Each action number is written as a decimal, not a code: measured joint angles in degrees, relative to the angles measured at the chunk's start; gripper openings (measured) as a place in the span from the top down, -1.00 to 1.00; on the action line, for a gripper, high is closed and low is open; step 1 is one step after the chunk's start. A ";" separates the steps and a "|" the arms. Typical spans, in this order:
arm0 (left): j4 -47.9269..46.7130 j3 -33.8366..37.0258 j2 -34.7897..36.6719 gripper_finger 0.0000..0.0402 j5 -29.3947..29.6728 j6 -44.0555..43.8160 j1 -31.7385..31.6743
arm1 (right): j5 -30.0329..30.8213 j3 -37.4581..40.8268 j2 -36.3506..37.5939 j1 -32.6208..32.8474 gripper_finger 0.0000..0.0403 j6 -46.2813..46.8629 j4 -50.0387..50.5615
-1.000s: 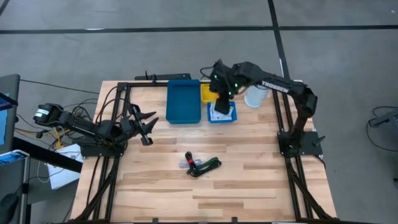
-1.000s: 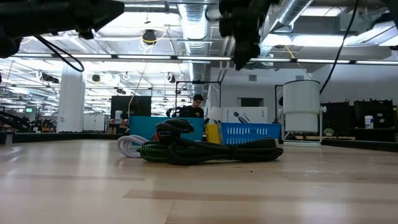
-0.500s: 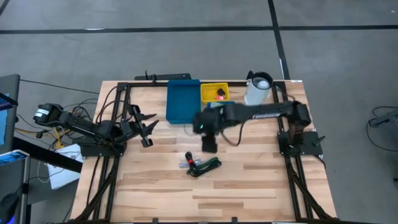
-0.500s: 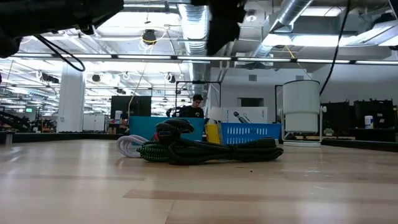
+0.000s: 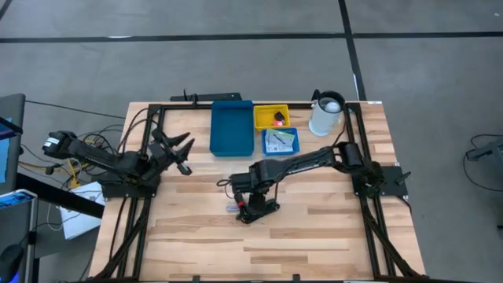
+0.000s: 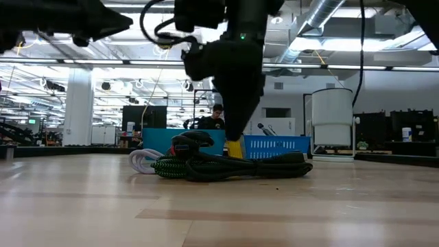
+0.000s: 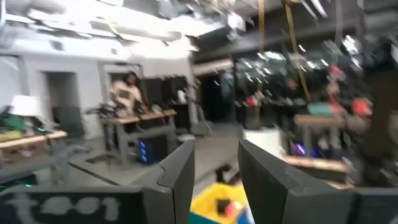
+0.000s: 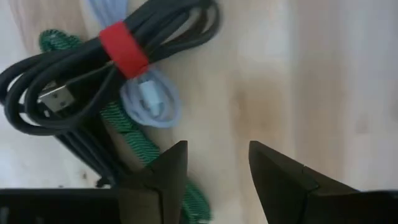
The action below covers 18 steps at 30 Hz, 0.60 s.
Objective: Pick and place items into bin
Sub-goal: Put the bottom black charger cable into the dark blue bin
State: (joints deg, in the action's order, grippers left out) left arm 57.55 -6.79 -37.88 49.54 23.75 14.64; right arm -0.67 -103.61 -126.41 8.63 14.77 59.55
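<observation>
The cable bundle [image 5: 256, 209] lies on the table near its middle. In the right wrist view it shows as a black coil with a red strap [image 8: 122, 47], a pale white cable [image 8: 150, 99] and a green braided cable [image 8: 130, 138]. My right gripper [image 8: 216, 149] is open and hangs low over the bundle [image 6: 219, 165], pointing down, fingers beside the green cable. A black-and-red piece [image 5: 277, 119] lies in the yellow bin. White cards lie in the small blue bin [image 5: 280, 141]. My left gripper [image 5: 181, 146] is open and raised at the table's left.
A large blue tray [image 5: 232, 127] sits at the far side, with the yellow bin [image 5: 266, 112] and the small blue bin to its right. The white jug [image 5: 325, 114] stands at the far right. Bare wood lies around the bundle. A person shows in the room beyond [image 6: 217, 116].
My right gripper has swung from above the small blue bin toward the table's near edge and left, then come down over the cable bundle, staying open. My left gripper has tipped upward a little. The cables have not moved.
</observation>
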 joint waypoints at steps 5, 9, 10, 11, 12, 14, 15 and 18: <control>-34.46 -8.39 5.68 0.44 -5.47 -12.17 2.67 | -2.76 -0.04 -0.35 1.87 0.17 4.50 0.29; -50.54 -13.91 7.41 0.44 -22.30 -19.46 2.55 | -2.85 -0.01 0.56 4.08 0.18 8.03 1.27; -51.82 -14.37 7.72 0.44 -24.99 -19.90 2.50 | -2.86 -0.11 0.68 4.79 0.19 8.70 1.00; -52.92 -14.44 8.20 0.44 -26.93 -19.93 2.50 | -2.86 -0.13 0.68 5.50 0.19 9.22 1.04; -54.03 -14.44 8.61 0.44 -28.19 -19.89 2.50 | -2.86 -0.04 0.62 6.24 0.20 9.57 1.10; -55.78 -14.44 9.14 0.44 -28.64 -19.81 2.50 | -2.46 -0.02 0.55 7.64 0.21 9.76 1.09; -55.87 -14.44 9.17 0.44 -28.05 -19.82 2.50 | -2.15 -0.02 0.55 8.29 0.21 9.75 0.94; -55.29 -14.44 9.17 0.44 -25.12 -19.84 2.48 | 0.53 -0.02 0.55 9.82 0.23 9.89 -0.44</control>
State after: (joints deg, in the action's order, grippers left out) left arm 2.26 -21.23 -28.71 24.42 3.90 17.12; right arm -0.14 -103.63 -125.86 18.45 24.66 59.11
